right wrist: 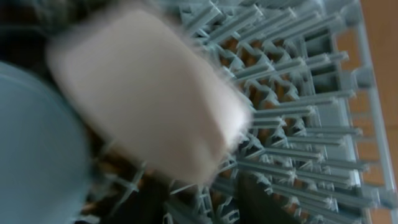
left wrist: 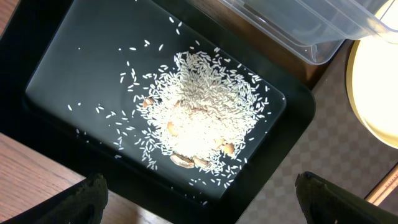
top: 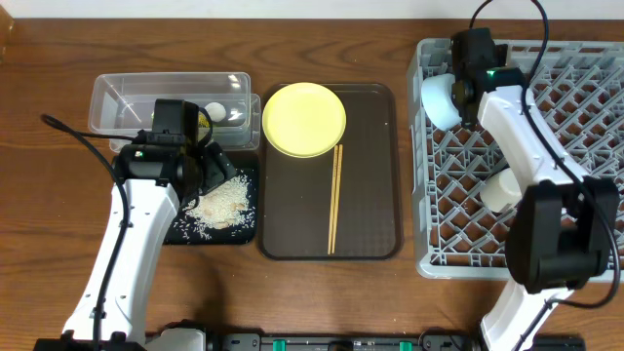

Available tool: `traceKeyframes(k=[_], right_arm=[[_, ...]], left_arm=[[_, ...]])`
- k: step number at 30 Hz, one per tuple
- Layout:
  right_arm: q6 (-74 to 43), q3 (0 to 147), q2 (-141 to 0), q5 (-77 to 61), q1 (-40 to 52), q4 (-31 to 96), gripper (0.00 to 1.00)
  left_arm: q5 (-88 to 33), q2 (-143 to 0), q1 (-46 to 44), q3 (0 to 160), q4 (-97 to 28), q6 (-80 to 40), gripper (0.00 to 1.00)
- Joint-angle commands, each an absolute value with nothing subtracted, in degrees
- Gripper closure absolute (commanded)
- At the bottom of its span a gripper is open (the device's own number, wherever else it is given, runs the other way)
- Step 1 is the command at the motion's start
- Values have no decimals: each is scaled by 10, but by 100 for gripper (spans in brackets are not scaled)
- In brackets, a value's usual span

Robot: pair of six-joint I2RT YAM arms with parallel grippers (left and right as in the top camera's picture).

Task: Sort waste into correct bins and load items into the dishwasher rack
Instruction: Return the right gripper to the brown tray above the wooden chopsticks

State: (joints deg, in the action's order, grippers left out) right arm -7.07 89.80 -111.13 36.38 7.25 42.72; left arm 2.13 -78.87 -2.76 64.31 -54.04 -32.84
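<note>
Now looking down at the left gripper [top: 216, 161], right over the black tray [left wrist: 68, 56], jaws spread wide. Lots of white rice grains [left wrist: 202, 118] piled in the middle of that tray, with a few brown bits mixed in. Just beside it, the clear tub [top: 127, 97] with a small white round scrap [top: 214, 111] inside. Yellow plate [top: 304, 119] and wooden chopsticks [top: 334, 200] lying on the brown serving tray [top: 375, 195]. Over in the grey dishwasher rack [top: 575, 107]: a light blue bowl [top: 439, 102] in the far left corner and a small white cup [top: 502, 192] near the middle. Right gripper [top: 460, 88] just by the bowl; its jaws are slightly open; cannot tell whether they are moving.
</note>
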Motion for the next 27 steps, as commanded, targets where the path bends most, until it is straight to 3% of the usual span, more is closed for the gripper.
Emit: traceKeyframes(k=[1, 3, 10, 16, 27], right_arm=[[-83, 899, -1042, 278, 94, 427, 52], [-83, 899, -1017, 215, 100, 427, 48], [-83, 899, -981, -68, 151, 452, 48], [-95, 887, -1017, -74, 229, 504, 56], [-232, 829, -1122, -59, 320, 502, 57]], left_arm=[[30, -785, -25, 648, -543, -331, 1], [30, -785, -25, 648, -543, -331, 1], [30, -785, -25, 648, -543, -331, 1], [30, -785, -25, 648, -543, -331, 1], [30, -785, -25, 648, -543, -331, 1]])
